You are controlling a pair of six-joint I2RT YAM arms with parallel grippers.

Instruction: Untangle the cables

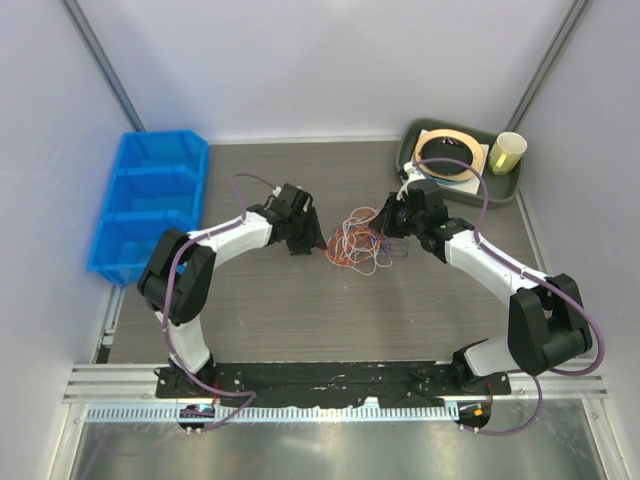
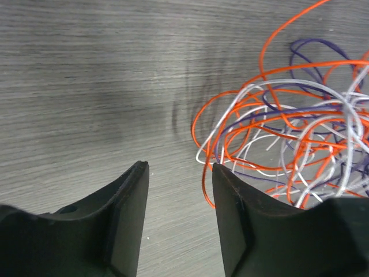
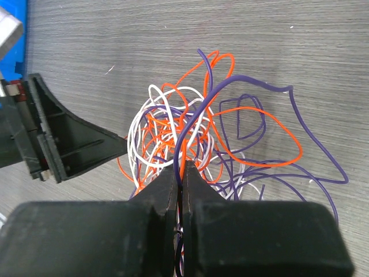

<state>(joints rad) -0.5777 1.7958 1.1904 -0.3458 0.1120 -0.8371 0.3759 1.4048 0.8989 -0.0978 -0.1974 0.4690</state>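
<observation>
The cables point(image 1: 356, 242) are thin orange, white and purple wires in a loose tangle on the table's middle. They show in the left wrist view point(image 2: 288, 133) and in the right wrist view point(image 3: 190, 133). My left gripper point(image 2: 180, 167) is open and empty, its right finger point(image 2: 242, 213) at the tangle's left edge, with an orange loop just beside it. In the top view it point(image 1: 312, 238) sits left of the tangle. My right gripper point(image 3: 180, 166) is shut on orange and purple strands at the tangle's near side; in the top view it point(image 1: 385, 222) is at the tangle's right.
A blue three-compartment bin point(image 1: 150, 200) stands at the left. A dark green tray point(image 1: 505, 190) with a cable reel point(image 1: 452, 152) and a pale yellow cup point(image 1: 506, 152) stands at the back right. White walls enclose the grey wood-grain table point(image 1: 300, 310).
</observation>
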